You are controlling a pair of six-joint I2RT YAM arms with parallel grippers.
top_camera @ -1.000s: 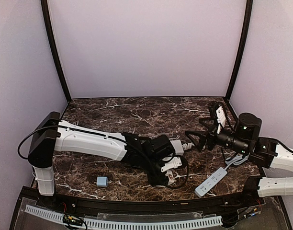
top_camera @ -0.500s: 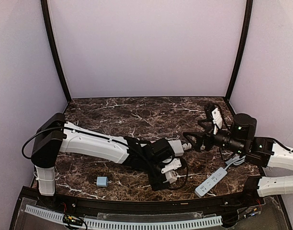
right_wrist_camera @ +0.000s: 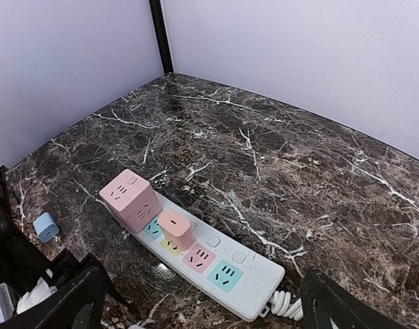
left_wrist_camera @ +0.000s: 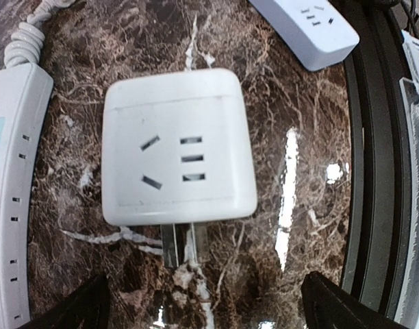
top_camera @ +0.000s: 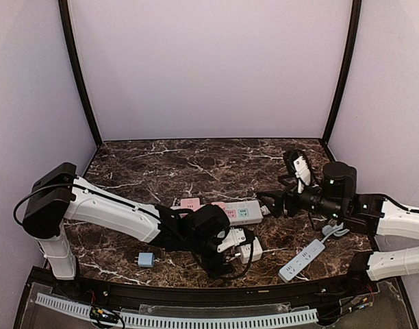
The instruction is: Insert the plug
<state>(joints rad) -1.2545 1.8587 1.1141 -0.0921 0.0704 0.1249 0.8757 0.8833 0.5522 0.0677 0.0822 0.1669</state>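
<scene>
A white square plug adapter (left_wrist_camera: 179,144) lies flat on the marble, socket face up, its metal prongs (left_wrist_camera: 182,243) pointing at my left gripper (left_wrist_camera: 206,312). That gripper is open and empty, hovering just left of the adapter (top_camera: 250,252). A white power strip (right_wrist_camera: 226,274) with coloured sockets lies mid-table (top_camera: 230,211). It carries a pink cube adapter (right_wrist_camera: 131,199) and a small pink plug (right_wrist_camera: 176,229). My right gripper (right_wrist_camera: 202,315) is open with nothing in it, held above the strip's cord end (top_camera: 274,203).
A pale grey power strip (top_camera: 302,259) lies near the front right, and its end shows in the left wrist view (left_wrist_camera: 302,27). A small blue plug (top_camera: 146,259) sits at the front left. The table's black front rail (left_wrist_camera: 374,171) runs close beside the white adapter.
My left gripper has opened and the white adapter now lies free on the table. The left arm shifted slightly to the left, uncovering the coloured strip. The right arm edged left.
</scene>
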